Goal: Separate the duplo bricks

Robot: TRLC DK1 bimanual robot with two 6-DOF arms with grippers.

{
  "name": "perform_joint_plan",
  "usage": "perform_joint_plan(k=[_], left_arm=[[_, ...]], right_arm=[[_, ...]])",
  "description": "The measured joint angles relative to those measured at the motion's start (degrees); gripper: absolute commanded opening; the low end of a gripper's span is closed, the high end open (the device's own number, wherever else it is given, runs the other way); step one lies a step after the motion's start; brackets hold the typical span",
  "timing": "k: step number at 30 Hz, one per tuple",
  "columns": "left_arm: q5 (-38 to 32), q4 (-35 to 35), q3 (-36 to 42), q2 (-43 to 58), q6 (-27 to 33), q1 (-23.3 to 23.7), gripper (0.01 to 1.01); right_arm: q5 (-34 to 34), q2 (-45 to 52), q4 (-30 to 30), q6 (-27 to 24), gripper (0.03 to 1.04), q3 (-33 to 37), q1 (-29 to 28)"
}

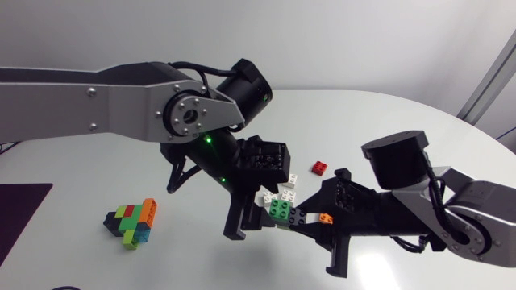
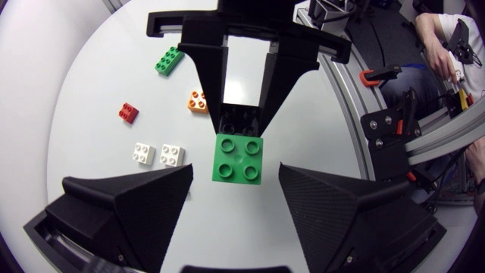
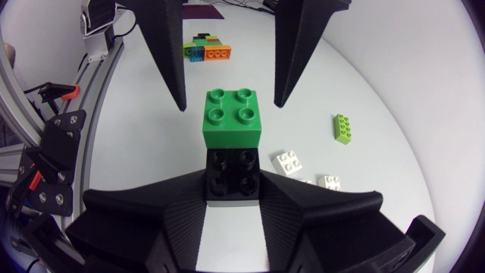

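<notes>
A green brick (image 3: 233,117) is stuck on the end of a black brick (image 3: 231,174). My right gripper (image 3: 233,183) is shut on that black brick and holds the pair above the table. In the left wrist view the green brick (image 2: 238,158) lies between the fingers (image 2: 129,205) of my left gripper (image 2: 235,171). That gripper is open, with a gap on each side of the brick. In the head view both grippers meet at mid-table around the green brick (image 1: 280,209). A stuck-together cluster of bricks (image 1: 133,221) lies at the front left.
Loose bricks lie on the table beneath the grippers: a red one (image 2: 128,112), an orange one (image 2: 198,101), three white ones (image 2: 144,153) (image 2: 172,155) and a long green one (image 2: 169,61). A dark mat (image 1: 20,209) is at the left edge.
</notes>
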Motion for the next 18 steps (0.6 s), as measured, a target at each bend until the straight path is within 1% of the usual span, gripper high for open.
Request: perform_joint_plan(k=[1,15,18], left_arm=[[0.0,0.0,-0.04,0.0,0.0,0.0,0.661],[0.02,0.0,-1.31,0.0,0.09,-1.18,0.657],[0.0,0.0,-1.97,0.0,0.22,-1.18,0.575]], right_arm=[[0.0,0.02,0.0,0.0,0.28,0.0,0.0],[-0.22,0.85,0.02,0.02,0.28,0.09,1.49],[-0.22,0.92,0.02,0.04,0.28,0.11,1.62]])
